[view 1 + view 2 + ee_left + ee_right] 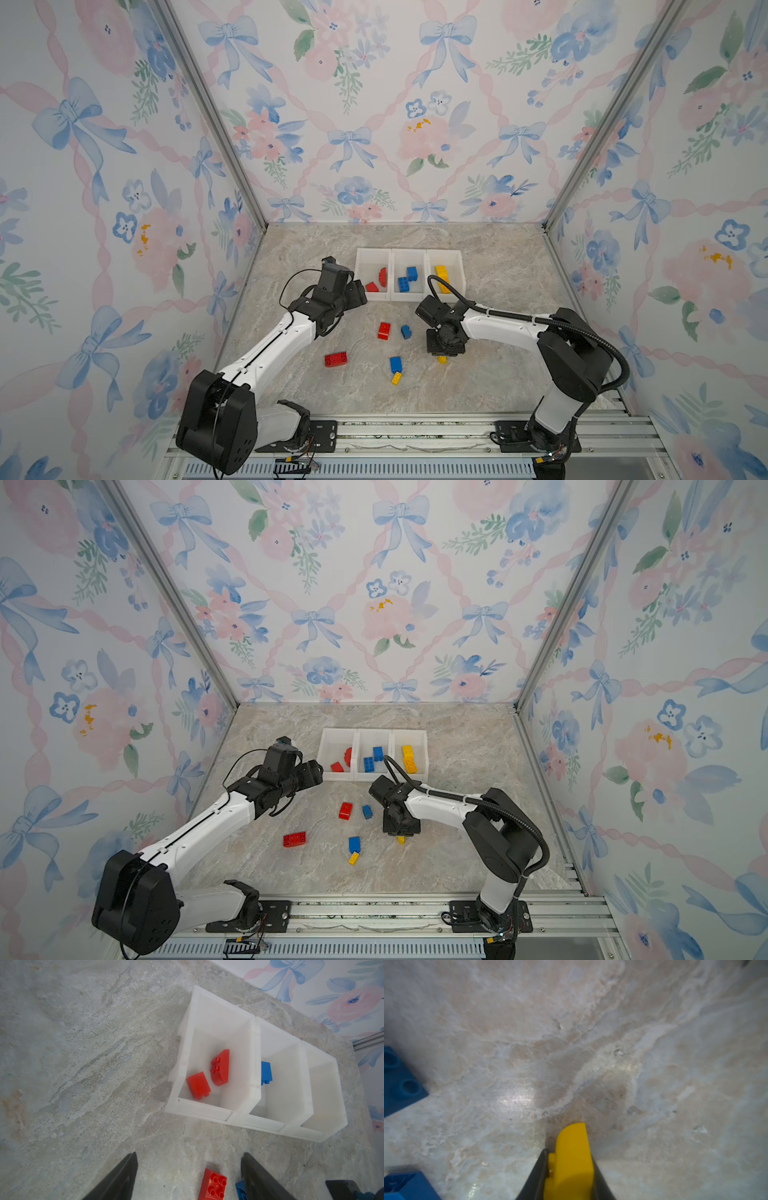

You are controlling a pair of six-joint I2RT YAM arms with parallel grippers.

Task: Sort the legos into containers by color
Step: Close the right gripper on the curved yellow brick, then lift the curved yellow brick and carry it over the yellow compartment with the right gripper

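Note:
Three joined white containers stand at the back: red legos in the left one, blue in the middle, yellow in the right. My right gripper points down at the table, shut on a yellow lego. My left gripper hangs open and empty beside the left container's front corner. Loose on the table lie a red square lego, a small blue one, a long red one, a blue one and a yellow one.
Floral walls close in the marble table on three sides. An aluminium rail carrying both arm bases runs along the front edge. The right arm's black cable arcs over the front of the right container.

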